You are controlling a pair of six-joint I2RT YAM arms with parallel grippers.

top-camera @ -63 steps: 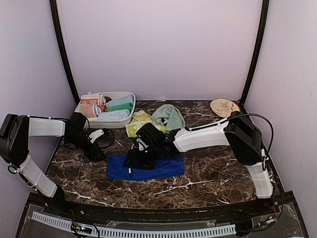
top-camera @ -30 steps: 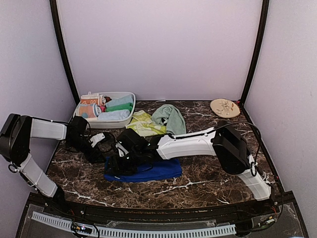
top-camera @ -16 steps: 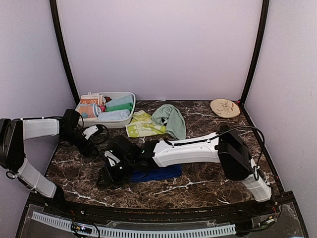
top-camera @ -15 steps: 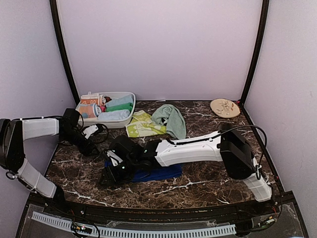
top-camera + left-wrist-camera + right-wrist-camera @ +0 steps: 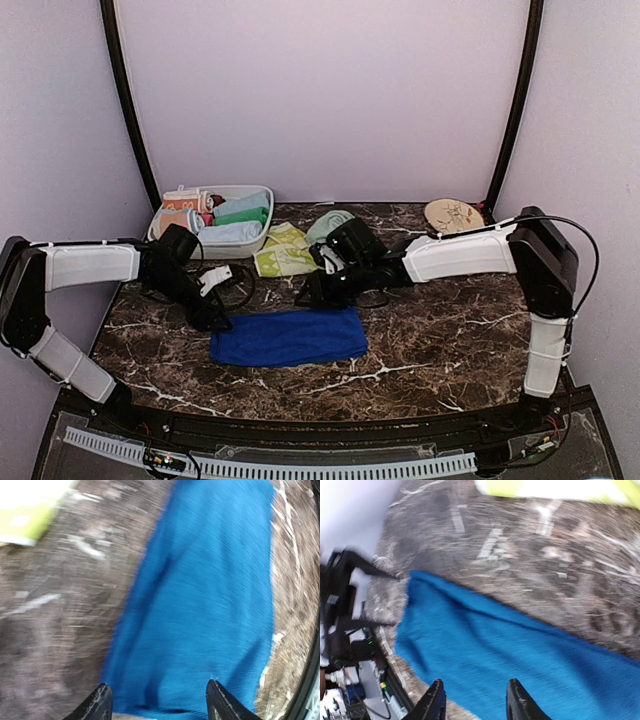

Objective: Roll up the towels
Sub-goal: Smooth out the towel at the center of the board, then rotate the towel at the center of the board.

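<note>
Lying flat at the front centre of the tabletop (image 5: 440, 335), the blue towel (image 5: 290, 337) has its long axis running 9 o'clock to 3 o'clock in the top view. The mint green towel (image 5: 335, 224) is bunched well beyond it at 12 o'clock. The left pincer (image 5: 214, 308) sits just beside the towel's 9 o'clock short end and is judged the nearer arm for starting a roll toward 3 o'clock. The right pincer (image 5: 314, 291) is just past the far long edge; both are partly open and hold nothing.
</note>
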